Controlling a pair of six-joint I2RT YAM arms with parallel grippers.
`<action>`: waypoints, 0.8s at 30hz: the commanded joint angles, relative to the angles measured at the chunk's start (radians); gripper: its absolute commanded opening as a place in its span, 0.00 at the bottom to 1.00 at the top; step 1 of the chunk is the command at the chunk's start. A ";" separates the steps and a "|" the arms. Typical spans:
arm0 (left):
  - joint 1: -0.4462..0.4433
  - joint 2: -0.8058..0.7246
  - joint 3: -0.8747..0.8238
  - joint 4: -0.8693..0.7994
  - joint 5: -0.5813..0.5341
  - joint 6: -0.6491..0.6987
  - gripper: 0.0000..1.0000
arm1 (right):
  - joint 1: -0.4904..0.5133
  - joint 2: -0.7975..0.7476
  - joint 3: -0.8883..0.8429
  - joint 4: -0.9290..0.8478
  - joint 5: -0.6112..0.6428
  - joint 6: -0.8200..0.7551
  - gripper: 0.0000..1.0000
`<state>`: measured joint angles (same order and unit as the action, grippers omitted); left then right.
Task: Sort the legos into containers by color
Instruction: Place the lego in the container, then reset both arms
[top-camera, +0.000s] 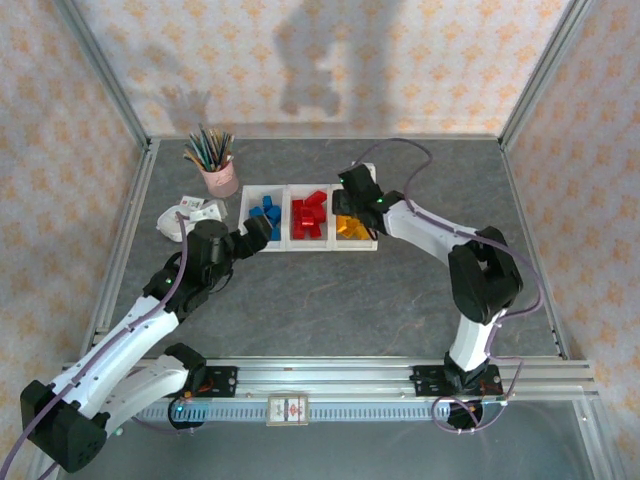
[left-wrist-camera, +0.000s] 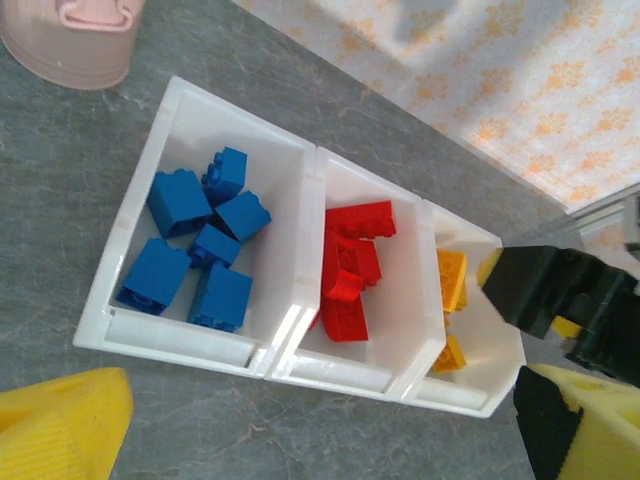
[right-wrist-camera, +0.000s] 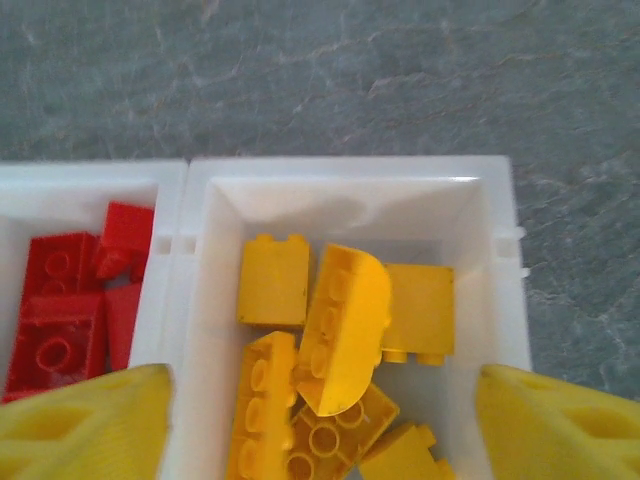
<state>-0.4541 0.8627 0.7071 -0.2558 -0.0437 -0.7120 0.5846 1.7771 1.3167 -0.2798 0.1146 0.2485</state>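
Three joined white containers (top-camera: 310, 246) stand in a row at mid-table. The left one holds blue legos (top-camera: 265, 214), the middle one red legos (top-camera: 309, 216), the right one yellow legos (top-camera: 347, 228). My right gripper (right-wrist-camera: 325, 430) hangs open over the yellow container (right-wrist-camera: 345, 170); below it a curved yellow brick (right-wrist-camera: 345, 320) lies tilted on several other yellow ones, free of both pads. In the top view the right gripper (top-camera: 356, 190) is at that container's far end. My left gripper (left-wrist-camera: 320, 440) is open and empty, above the left container's near-left corner, by the blue legos (left-wrist-camera: 195, 255).
A pink cup of pencils (top-camera: 216, 166) stands behind and left of the containers, with a white object (top-camera: 190, 216) on the table to their left. Metal frame rails (top-camera: 330, 374) run along the near edge, and upright posts mark the corners.
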 joint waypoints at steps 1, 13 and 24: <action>0.022 -0.003 0.012 0.035 -0.139 0.070 0.99 | -0.035 -0.133 -0.050 0.023 0.124 0.026 0.99; 0.336 0.168 -0.141 0.405 -0.512 0.287 0.99 | -0.480 -0.395 -0.610 0.514 0.375 0.039 1.00; 0.395 0.429 -0.568 1.465 -0.330 0.663 0.99 | -0.560 -0.266 -0.899 1.182 0.010 -0.228 1.00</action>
<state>-0.0692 1.2419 0.1673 0.7872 -0.4408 -0.1761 0.0303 1.4990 0.4534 0.6319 0.2893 0.1207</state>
